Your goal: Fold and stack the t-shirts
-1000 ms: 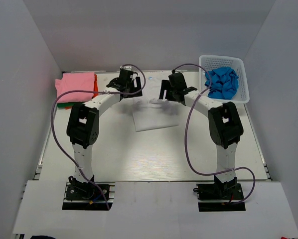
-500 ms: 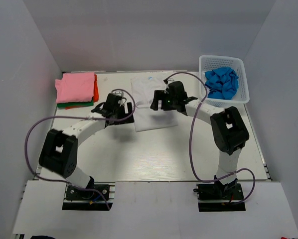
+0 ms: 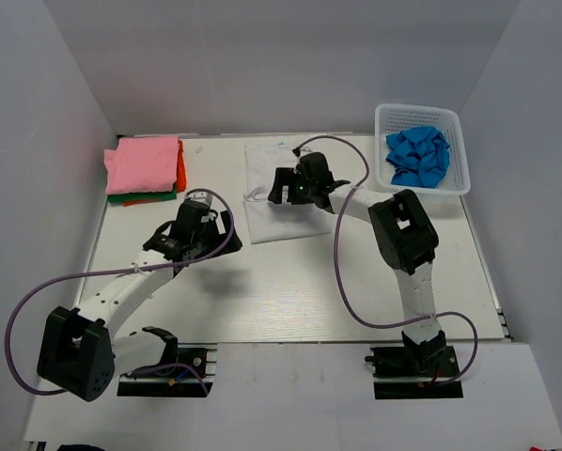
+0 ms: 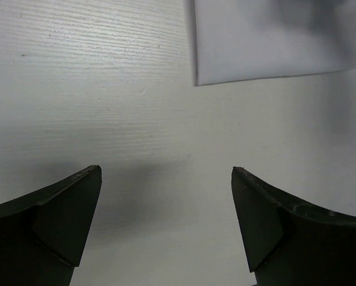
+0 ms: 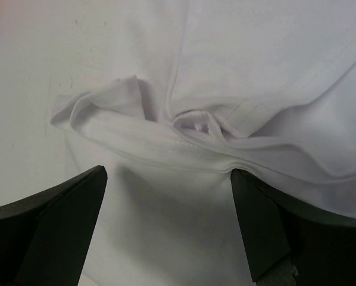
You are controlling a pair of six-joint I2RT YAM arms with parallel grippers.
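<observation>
The large white t-shirt (image 3: 273, 222) lies on the table's middle back, its left edge bunched into a wrinkled fold (image 5: 187, 125). My right gripper (image 3: 279, 187) hovers open just above that fold, fingers (image 5: 59, 220) on either side of smooth cloth, holding nothing (image 5: 169, 170). My left gripper (image 3: 209, 222) is open and empty over bare table (image 4: 166, 170), left of and nearer than the shirt; the shirt's near-left corner (image 4: 273, 36) shows ahead of it. A folded stack with pink on top (image 3: 145, 162) over orange-red and green sits at the back left. A bright blue t-shirt (image 3: 418, 155) lies crumpled in the basket.
The white mesh basket (image 3: 458, 180) stands at the back right. White walls close in the back and both sides. Purple cables loop from both arms over the table.
Both grippers came down from the back of the table and the white shirt now lies laid out toward the back. The left arm drew back near-left; the right gripper moved left over the shirt.
</observation>
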